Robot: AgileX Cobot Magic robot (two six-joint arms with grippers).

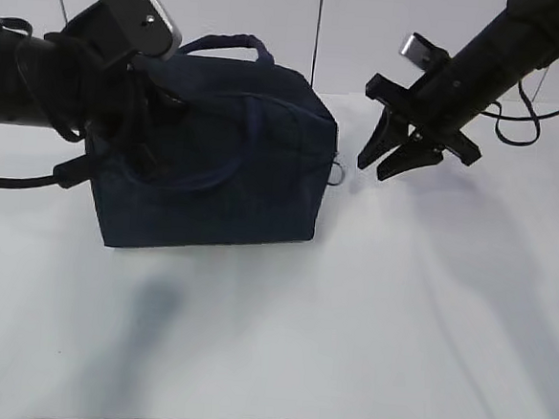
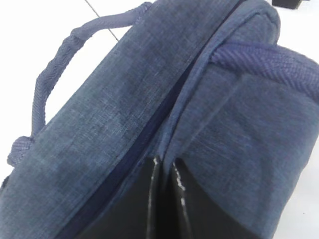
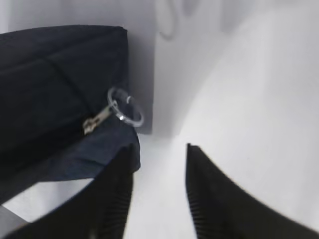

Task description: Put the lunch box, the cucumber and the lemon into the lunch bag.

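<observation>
1. Bag first: the lunch bag (image 1: 216, 162) stands upright on the white surface (image 1: 346, 348), in the left half of the exterior view. It is dark navy and boxy, and one loop handle (image 1: 224, 43) rises behind its top.
2. The zipper line (image 2: 144, 134) runs along the top of the bag. In the left wrist view it looks closed along the part that is visible.
3. A silver ring pull (image 3: 125, 107) hangs at the right end of the bag, at the corner near the top. It also shows in the exterior view as a small ring on the right edge of the bag.
4. The left tool (image 2: 167, 194) is at the left part of the bag top, with the arm coming from the left side. Its two dark fingers are pressed nearly together, and a fold of the navy fabric beside the zipper sits between them, so it is pinching the bag.
5. The right tool (image 1: 394, 155) hangs above the surface, just to the right of the bag and near the ring pull, but apart from it. Its fingers (image 3: 107, 199) are spread and nothing is between them.
6. The lunch box, the cucumber and the lemon do not show in any view.
</observation>
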